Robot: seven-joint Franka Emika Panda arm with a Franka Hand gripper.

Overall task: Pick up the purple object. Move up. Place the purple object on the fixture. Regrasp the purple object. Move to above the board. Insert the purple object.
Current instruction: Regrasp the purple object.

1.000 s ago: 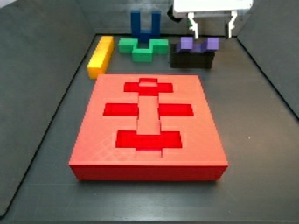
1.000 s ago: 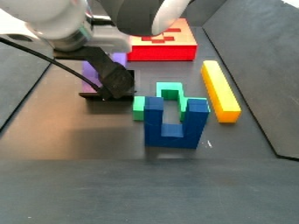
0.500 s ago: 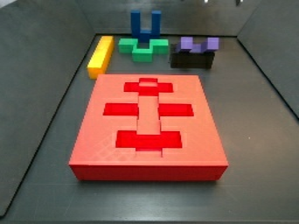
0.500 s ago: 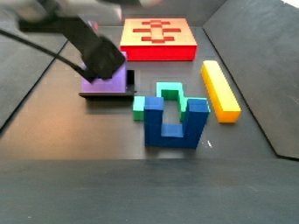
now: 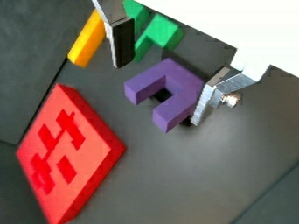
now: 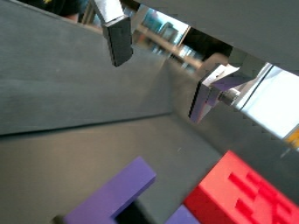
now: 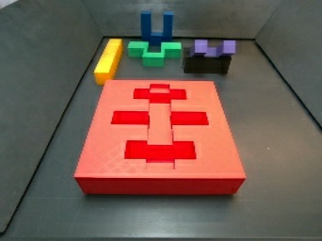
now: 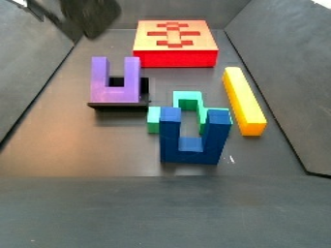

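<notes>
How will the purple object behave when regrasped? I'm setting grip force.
The purple object looks like rigid plastic, probably light. Its flat prong sides should suit the open gripper above it. Perched on the fixture, it might shift if nudged off-centre.

- The gripper (image 5: 163, 72) shows only its two fingers, cut off at the wrist views' edges; neither side view shows the fingers.
- Beneath the purple object (image 8: 115, 80), the fixture (image 8: 120, 104) is mostly hidden.
- The green piece (image 7: 156, 24) is cropped above the purple object.
</notes>
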